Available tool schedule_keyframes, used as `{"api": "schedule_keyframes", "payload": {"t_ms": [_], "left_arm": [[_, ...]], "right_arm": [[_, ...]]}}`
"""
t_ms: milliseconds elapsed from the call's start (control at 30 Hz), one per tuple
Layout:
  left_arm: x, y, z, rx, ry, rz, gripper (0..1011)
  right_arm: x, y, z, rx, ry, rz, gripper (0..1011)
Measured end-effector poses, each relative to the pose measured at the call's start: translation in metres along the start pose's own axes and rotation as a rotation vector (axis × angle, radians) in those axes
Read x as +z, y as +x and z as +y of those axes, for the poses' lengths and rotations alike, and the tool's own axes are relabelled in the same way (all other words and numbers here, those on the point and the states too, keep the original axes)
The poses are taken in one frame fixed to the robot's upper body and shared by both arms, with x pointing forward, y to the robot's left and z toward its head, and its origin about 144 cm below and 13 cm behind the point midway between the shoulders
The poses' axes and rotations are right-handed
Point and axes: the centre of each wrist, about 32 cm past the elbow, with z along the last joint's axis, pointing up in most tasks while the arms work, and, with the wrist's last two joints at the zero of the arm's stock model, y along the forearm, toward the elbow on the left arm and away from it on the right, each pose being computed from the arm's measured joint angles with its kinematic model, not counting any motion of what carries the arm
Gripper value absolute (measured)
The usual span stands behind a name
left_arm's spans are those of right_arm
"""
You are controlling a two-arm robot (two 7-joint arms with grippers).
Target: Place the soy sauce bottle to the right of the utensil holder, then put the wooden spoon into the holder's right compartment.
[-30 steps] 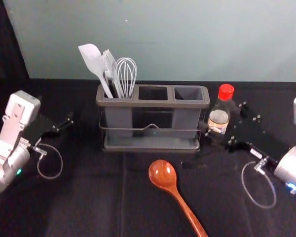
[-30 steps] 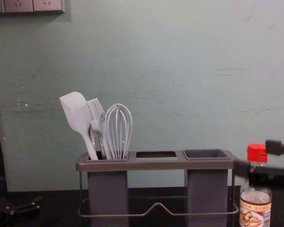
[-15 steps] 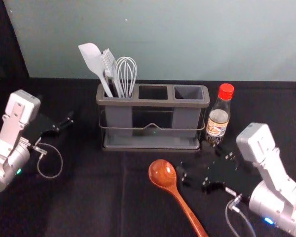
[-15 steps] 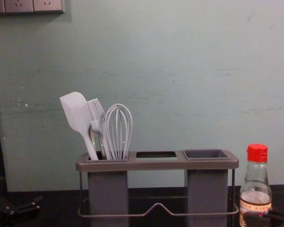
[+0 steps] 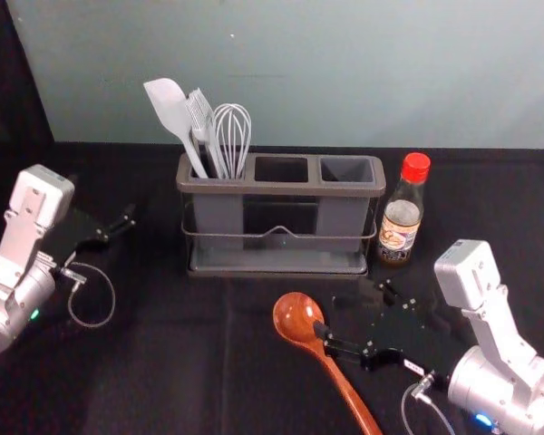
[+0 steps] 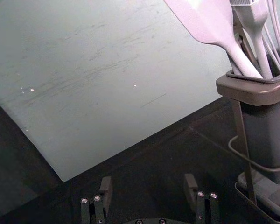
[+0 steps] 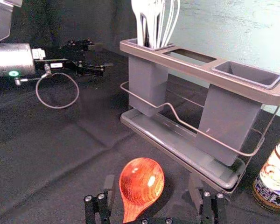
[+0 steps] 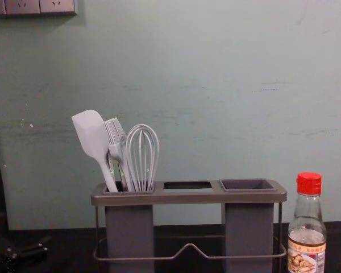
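- On the counter (image 5: 163,381), toward the middle: utensil holder (image 5: 281,190)
- In the holder's left compartment (image 5: 219,217), from left to right: spatula (image 5: 168,104), brush (image 5: 199,113), whisk (image 5: 233,131)
- Just right of the holder, upright: soy sauce bottle (image 5: 401,222)
- Before the holder, on the counter: wooden spoon (image 5: 299,319), bowl toward the holder, handle toward the front right
- Behind the holder and bottle: wall (image 5: 344,72)
- Left of the holder: left pincer (image 5: 134,207)
- By the spoon's bowl end: right pincer (image 5: 354,310)

Spatula (image 8: 91,136), brush (image 8: 116,142), whisk (image 8: 141,153), wall sockets (image 8: 23,6).
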Motion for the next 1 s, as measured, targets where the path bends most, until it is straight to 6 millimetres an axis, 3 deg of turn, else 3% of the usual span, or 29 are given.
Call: {"api": "schedule_keyframes", "payload": {"t_ms": [633,1000], "left_arm": [[0.000,0.000,0.000,0.000,0.000,0.000,1005],[0.000,0.000,0.000,0.000,0.000,0.000,1005]], "right_arm": [[0.001,0.000,0.000,-0.001,-0.002,-0.006,1004],[0.014,-0.007,0.007,0.015,-0.146,0.017,1004]]}}
